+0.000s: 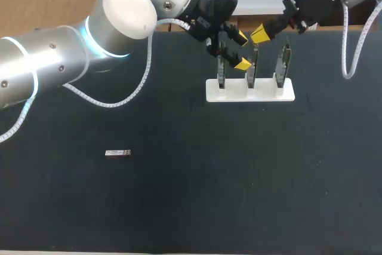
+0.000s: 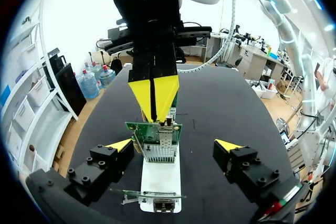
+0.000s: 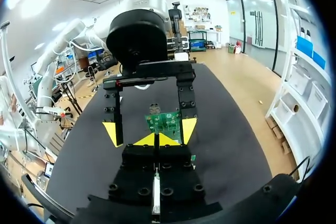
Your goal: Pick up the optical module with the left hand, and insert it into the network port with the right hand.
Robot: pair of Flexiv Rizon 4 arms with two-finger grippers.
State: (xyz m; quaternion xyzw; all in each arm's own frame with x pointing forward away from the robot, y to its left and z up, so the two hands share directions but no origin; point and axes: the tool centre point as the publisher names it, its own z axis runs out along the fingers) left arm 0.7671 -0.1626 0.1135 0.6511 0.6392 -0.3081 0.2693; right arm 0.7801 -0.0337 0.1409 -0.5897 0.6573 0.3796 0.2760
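Our left gripper [image 1: 241,51] hangs over the left end of the stand with its two yellow-tipped fingers spread wide. Nothing touches either pad, so it has hold of nothing. Facing it, our right gripper [image 1: 261,34] comes in from the far right corner. Its yellow tips are pressed together into a single point, and we see nothing caught between them. The two grippers are near each other above the stand but apart.

Below them we see the matte black table surface [image 1: 179,207]. Toward its far side sits a white oblong plastic stand [image 1: 289,95], which holds three upright green circuit boards [image 1: 285,63] in a row, one per slot. From the left wrist, the row runs away ahead of the open fingers. The second board there carries a silvery metal network port [image 2: 160,150] on its face, and the nearest board shows a similar one.

The small flat silver metal optical module [image 1: 117,153] lies on the table's left part, nearer to us. It is well apart from the stand and from both grippers, and nothing touches it.
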